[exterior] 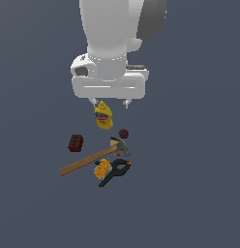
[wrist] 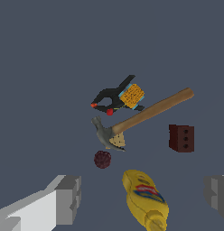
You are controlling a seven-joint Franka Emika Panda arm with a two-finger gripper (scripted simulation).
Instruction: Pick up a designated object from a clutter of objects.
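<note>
1. Black plastic forms the body of the Y-shaped spring clamp (exterior: 114,173), which lies flat on the dark grey-blue floor (exterior: 199,193) with small red-orange tips on its forked end.
2. In the wrist view the spring clamp (wrist: 109,99) sits farthest from the camera of all the items, just beyond the hammer's handle.
3. An orange gridded block (exterior: 102,169) with a teal edge rests against the clamp, overlapping its body; the same block (wrist: 132,95) covers part of the clamp in the wrist view.
4. The wooden-handled hammer (exterior: 93,158) lies diagonally beside the clamp and block, its grey metal head toward the exterior view's right. Its handle (wrist: 154,110) passes close along the clamp and block; contact cannot be confirmed.
5. A dark red berry (exterior: 123,133) lies just beside the hammer head, apart from it.
6. A dark red brick (exterior: 75,143) with holes in one face stands apart from the hammer, toward the exterior view's left.
7. A yellow bottle (exterior: 104,116) with a red and blue label lies below the gripper.
8. The gripper (exterior: 109,103) hangs above the clutter, over the bottle, touching nothing. Its fingers (wrist: 68,198) are spread wide at opposite edges of the wrist view, with the bottle (wrist: 145,198) between them, and they hold nothing.
9. The clamp lies well apart from the gripper, across the hammer from it.
</note>
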